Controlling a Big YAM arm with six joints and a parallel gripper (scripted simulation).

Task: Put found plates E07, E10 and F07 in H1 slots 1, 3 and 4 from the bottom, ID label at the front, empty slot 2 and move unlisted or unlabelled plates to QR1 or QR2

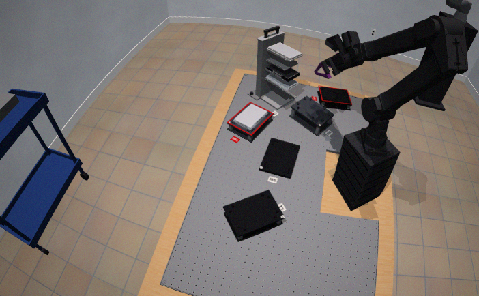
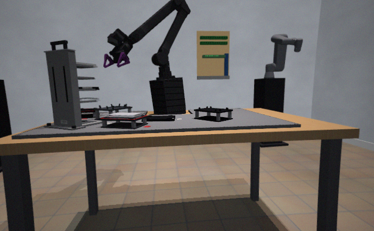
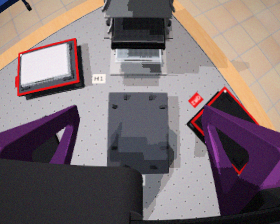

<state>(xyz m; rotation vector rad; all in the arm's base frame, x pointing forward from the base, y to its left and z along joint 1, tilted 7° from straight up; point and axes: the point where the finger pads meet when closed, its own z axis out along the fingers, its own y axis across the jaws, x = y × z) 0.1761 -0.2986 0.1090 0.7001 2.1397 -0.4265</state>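
The grey plate hotel H1 (image 1: 263,69) (image 2: 63,89) stands at the back of the deck. A white plate (image 1: 284,51) lies on its top shelf. A black plate (image 1: 284,73) (image 3: 139,31) lies on the second shelf from the bottom, and a pale plate (image 1: 280,81) (image 3: 139,63) on the bottom one. I cannot tell whether the third shelf bears a plate. My gripper (image 1: 322,70) (image 2: 115,61) (image 3: 140,112) is open and empty. It hangs high in front of the hotel, above the dark, empty landing nest (image 1: 311,114) (image 3: 139,132).
A red-framed nest (image 1: 236,125) (image 3: 20,86) to the left holds a white plate (image 1: 250,115) (image 3: 47,63). A second red-framed nest (image 1: 334,96) to the right is empty. A flat black nest (image 1: 280,157) and a raised black nest (image 1: 253,215) (image 2: 213,110) lie nearer the front.
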